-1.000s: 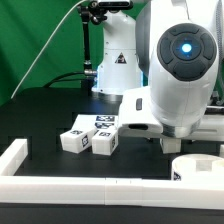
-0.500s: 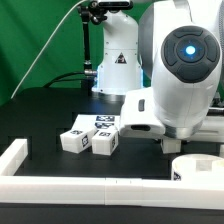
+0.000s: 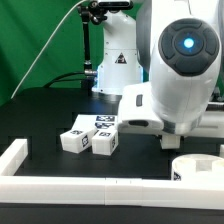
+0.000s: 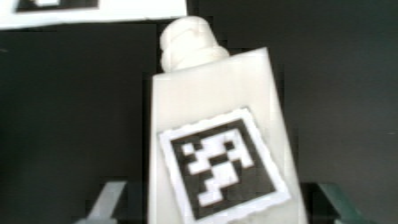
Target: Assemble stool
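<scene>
In the wrist view a white stool leg (image 4: 214,120) with a black-and-white marker tag is held just above the black table, its narrow peg end pointing away. My gripper (image 4: 224,205) is closed on the leg, one finger against each side. In the exterior view the arm's bulky wrist hides most of the gripper and of this leg. Two more white legs (image 3: 92,136) lie clustered on the table at the exterior view's left of the arm. The round white seat (image 3: 200,168) shows partly at the lower right, behind the rail.
A long white border rail (image 3: 90,186) runs along the front and up the exterior view's left side. The arm's white base (image 3: 116,62) stands at the back. A corner of the marker board (image 4: 54,8) shows in the wrist view.
The arm's wrist has shifted slightly up. The legs on the table and the seat have not moved.
</scene>
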### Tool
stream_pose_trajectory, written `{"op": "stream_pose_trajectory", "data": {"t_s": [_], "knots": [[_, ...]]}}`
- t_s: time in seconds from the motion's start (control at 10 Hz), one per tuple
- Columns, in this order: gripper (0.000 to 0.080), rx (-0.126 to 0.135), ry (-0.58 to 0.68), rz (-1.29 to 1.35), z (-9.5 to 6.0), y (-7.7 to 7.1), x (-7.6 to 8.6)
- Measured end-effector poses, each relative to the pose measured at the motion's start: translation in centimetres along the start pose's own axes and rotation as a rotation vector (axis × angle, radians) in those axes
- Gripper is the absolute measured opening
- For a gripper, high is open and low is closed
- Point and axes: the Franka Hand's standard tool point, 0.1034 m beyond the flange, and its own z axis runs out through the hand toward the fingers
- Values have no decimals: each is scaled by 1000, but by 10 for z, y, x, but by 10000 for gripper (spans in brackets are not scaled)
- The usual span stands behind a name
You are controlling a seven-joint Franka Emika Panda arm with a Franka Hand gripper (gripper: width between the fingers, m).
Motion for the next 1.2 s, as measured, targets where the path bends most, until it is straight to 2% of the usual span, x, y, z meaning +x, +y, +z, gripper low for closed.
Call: {"op": "stream_pose_trajectory", "data": {"t_s": [0.2, 0.3, 0.5, 0.7, 0.8, 0.9, 1.1, 1.2], "knots": [[324, -15, 24, -7, -26, -2, -11], [324, -18, 37, -9, -33, -4, -14], [324, -16, 42, -10, -33, -4, -13], [324, -10, 79, -35, -38, -4, -7], [324, -5, 92, -56, -45, -1, -2], [324, 1, 180, -62, -66, -6, 5], [324, 11, 326, -69, -99, -14, -6], [324, 14, 378, -71, -106, -16, -11]]}}
